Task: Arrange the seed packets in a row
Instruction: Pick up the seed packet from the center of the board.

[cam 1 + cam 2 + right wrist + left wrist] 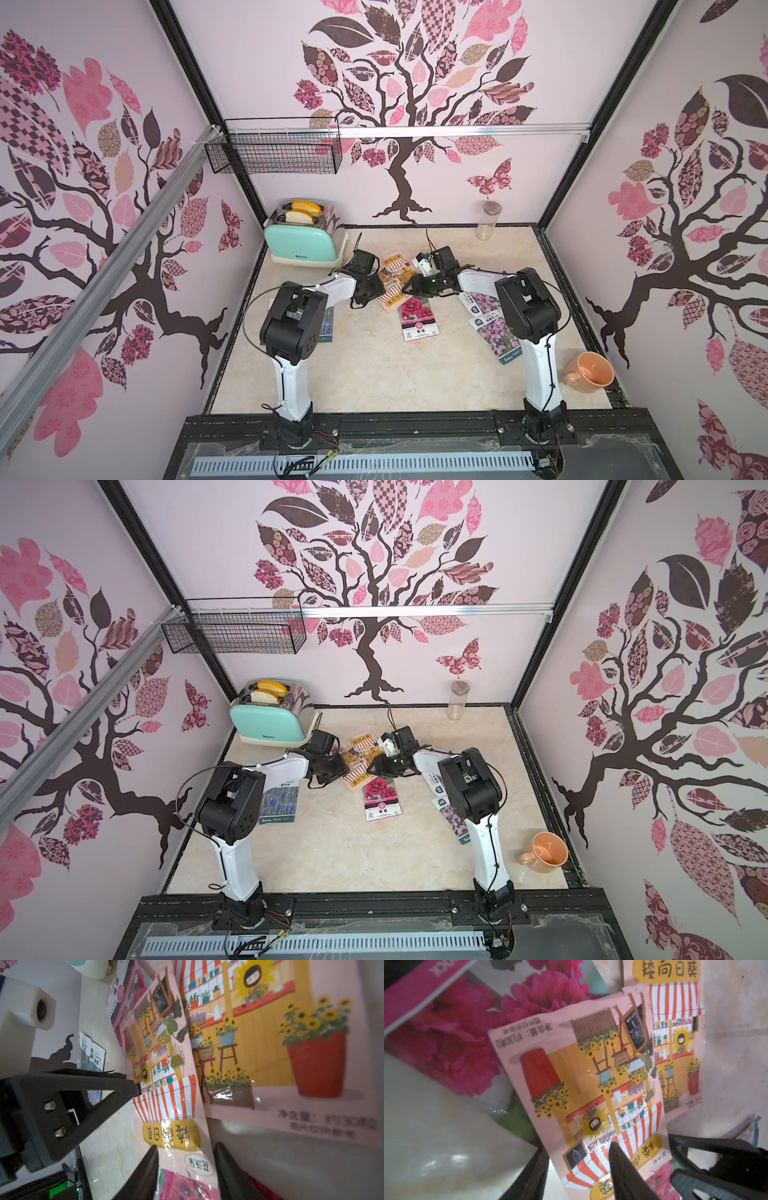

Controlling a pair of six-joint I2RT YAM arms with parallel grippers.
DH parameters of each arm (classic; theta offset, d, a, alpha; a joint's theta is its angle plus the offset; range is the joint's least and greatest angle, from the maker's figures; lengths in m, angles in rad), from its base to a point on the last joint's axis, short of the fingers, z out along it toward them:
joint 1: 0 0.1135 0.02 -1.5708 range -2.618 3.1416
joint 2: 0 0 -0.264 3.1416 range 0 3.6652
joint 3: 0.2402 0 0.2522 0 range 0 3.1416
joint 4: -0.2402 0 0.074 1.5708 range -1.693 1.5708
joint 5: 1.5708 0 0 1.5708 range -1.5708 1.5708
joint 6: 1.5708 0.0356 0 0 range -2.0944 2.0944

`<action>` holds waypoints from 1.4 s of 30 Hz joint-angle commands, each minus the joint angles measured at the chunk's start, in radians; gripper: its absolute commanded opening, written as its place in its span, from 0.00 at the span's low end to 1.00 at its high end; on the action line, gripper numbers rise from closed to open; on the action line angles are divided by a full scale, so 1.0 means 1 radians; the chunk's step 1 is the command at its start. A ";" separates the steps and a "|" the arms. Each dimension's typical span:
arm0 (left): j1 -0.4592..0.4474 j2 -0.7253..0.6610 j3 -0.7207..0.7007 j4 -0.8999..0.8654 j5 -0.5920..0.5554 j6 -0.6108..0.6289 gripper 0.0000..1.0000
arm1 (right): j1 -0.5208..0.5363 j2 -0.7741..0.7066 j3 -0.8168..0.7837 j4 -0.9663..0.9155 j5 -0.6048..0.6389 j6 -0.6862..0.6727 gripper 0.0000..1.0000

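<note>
Noted: the left gripper (340, 766) and right gripper (372, 767) face each other, near together. Between them lie overlapping orange striped packets (360, 756). Just base-side of the right gripper lies a magenta packet (381, 799). Base-side of the left gripper lies a lavender packet (279, 805).

The awning-shop seed packet (591, 1084) is glossy, crinkled film that catches glare. My left fingers (623, 1167) are matt black plastic. The tabletop (374, 374) looks smooth and marble-patterned. The toaster (299, 245) is glossy mint plastic with mirror-bright metal.
</note>
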 commanded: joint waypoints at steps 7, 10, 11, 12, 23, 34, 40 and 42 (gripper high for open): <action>-0.089 0.140 0.128 -0.057 0.043 0.003 0.11 | -0.063 -0.004 0.014 -0.026 0.028 -0.007 0.25; -0.109 0.173 0.179 -0.073 0.053 0.003 0.08 | -0.116 -0.034 0.024 -0.058 0.056 -0.026 0.13; -0.115 0.183 0.194 -0.073 0.062 0.002 0.08 | -0.135 -0.045 0.028 -0.068 0.059 -0.033 0.10; -0.120 0.191 0.205 -0.072 0.070 0.003 0.08 | -0.153 -0.051 0.032 -0.079 0.058 -0.040 0.06; -0.167 0.195 0.355 -0.074 0.071 0.047 0.20 | -0.249 -0.092 0.130 -0.242 -0.067 -0.164 0.00; -0.002 -0.242 0.063 0.054 0.175 0.350 0.55 | -0.247 -0.068 0.299 -0.703 -0.274 -0.552 0.00; 0.031 -0.248 0.030 0.056 0.314 0.539 0.60 | -0.224 -0.102 0.272 -0.798 -0.297 -0.693 0.00; 0.028 -0.216 0.046 0.040 0.381 0.569 0.60 | -0.208 -0.093 0.286 -0.807 -0.294 -0.696 0.00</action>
